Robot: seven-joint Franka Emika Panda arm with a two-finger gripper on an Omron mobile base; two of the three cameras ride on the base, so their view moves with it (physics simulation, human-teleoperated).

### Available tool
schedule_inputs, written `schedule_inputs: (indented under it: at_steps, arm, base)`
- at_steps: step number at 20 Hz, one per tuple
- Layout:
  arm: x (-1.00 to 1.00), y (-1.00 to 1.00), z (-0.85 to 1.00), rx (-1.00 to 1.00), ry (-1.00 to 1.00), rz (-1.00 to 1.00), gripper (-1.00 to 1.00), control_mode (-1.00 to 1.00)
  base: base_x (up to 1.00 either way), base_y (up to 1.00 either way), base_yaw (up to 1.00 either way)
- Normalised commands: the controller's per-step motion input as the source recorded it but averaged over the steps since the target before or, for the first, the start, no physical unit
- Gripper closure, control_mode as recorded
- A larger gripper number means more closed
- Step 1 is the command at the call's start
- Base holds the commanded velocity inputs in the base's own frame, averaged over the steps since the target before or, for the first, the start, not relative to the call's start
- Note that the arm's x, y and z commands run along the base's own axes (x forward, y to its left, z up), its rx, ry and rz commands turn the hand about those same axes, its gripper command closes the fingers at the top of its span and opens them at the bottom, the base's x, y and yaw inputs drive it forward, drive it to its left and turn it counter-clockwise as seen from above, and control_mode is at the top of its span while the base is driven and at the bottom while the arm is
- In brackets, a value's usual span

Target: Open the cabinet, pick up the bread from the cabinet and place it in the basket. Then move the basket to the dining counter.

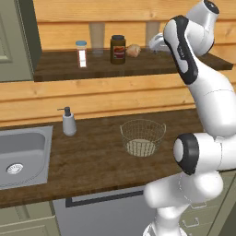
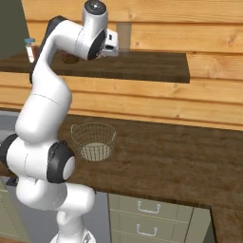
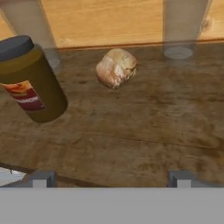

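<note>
Reaching high over the dark brown wooden shelf (image 3: 131, 131), two-finger gripper (image 3: 111, 178) jaws spread wide, empty: ahead, one small round light-brown roll (image 3: 116, 68), one dark brown black-lidded jar (image 3: 30, 81).

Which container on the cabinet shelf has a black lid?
The dark brown jar beside the small round roll; the small white bottle has a pale blue cap.

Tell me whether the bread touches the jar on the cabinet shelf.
Apart. The hand view shows bare dark shelf between the bread and the jar.
</note>
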Motion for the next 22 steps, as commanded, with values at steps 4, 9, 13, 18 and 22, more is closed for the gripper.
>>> schedule_inputs:
  at_steps: [4, 9, 13, 18, 22]
  arm:
    - [0.49, 0.04, 0.00, 0.13, 0.01, 0.00, -1.00, -1.00]
    - [0.38, 0.22, 0.00, 0.00, 0.00, 0.00, -1.00, -1.00]
    - [0.41, 0.25, 0.00, -0.02, 0.00, 0.00, -1.00, -1.00]
    - [0.43, 0.11, 0.00, -0.03, 0.00, 0.00, -1.00, -1.00]
    - [0.46, 0.08, 0.00, 0.00, 0.00, 0.00, -1.00, -1.00]
  base:
    - [0.00, 0.00, 0.00]
    - [0.00, 0.00, 0.00]
    - [0.00, 0.00, 0.00]
    - [0.00, 0.00, 0.00]
    - [0.00, 0.00, 0.00]
